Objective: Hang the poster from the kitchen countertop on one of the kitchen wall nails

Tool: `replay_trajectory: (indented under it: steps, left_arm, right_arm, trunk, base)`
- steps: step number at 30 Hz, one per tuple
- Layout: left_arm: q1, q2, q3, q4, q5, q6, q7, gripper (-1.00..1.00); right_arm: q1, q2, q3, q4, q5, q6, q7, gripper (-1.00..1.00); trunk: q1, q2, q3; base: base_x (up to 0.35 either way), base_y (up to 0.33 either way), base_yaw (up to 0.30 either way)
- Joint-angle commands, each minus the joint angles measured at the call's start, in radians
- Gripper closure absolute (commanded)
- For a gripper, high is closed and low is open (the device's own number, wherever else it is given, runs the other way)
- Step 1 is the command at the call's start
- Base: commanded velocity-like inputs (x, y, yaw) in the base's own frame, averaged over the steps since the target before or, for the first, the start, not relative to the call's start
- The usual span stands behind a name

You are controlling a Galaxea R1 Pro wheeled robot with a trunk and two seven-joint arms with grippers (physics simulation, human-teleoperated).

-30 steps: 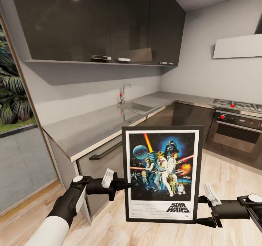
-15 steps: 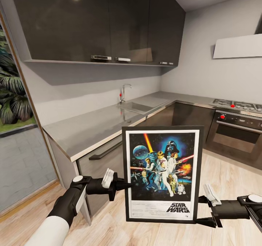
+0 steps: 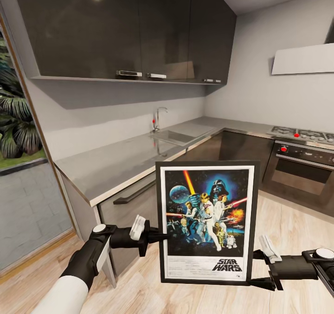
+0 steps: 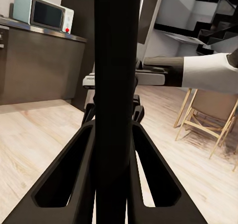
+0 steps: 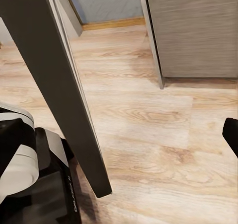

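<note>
Currently the poster (image 3: 206,221) is held upright in the air over the wooden floor (image 3: 297,230), in front of the kitchen counter (image 3: 116,163) and clear of it, its printed side facing the head camera. The left pincer (image 3: 162,235) is closed on the frame's left edge; in the left wrist view its two fingers (image 4: 74,179) press against both sides of the dark frame edge (image 4: 115,105). The right pincer (image 3: 257,270) sits at the lower right corner, with the frame between its fingers, but whether it actually grips is unclear.

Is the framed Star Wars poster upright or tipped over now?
Upright: the black-framed Star Wars poster stands vertically with its logo at the bottom, off the grey countertop, its left edge clamped in the left gripper.
</note>
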Motion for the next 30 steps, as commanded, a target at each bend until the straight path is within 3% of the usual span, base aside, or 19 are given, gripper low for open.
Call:
replay_trajectory:
  steps: [1, 7, 8, 30]
  left_arm:
    - [-0.001, 0.0, -0.001, 0.0, 0.002, 0.006, -0.001, 1.0]
    - [-0.001, 0.0, -0.001, 0.0, 0.002, 0.006, -0.001, 1.0]
    - [-0.001, 0.0, -0.001, 0.0, 0.002, 0.006, -0.001, 1.0]
    - [-0.001, 0.001, -0.002, -0.002, 0.002, 0.009, -0.001, 1.0]
  right_arm:
    - [-0.001, 0.001, -0.001, 0.0, 0.001, 0.005, 0.004, -1.0]
    - [-0.001, 0.01, -0.001, 0.0, 0.001, 0.005, 0.004, -1.0]
    - [-0.001, 0.011, -0.001, 0.0, 0.001, 0.005, 0.004, 1.0]
    - [-0.001, 0.011, -0.001, 0.0, 0.001, 0.005, 0.004, 1.0]
  trunk:
    - [0.0, -0.001, -0.001]
    - [0.0, -0.001, -0.001]
    - [0.0, -0.001, -0.001]
    - [0.0, -0.001, -0.001]
  base:
    - [0.0, 0.0, 0.0]
    - [0.0, 0.0, 0.0]
    - [0.0, 0.0, 0.0]
    - [0.0, 0.0, 0.0]
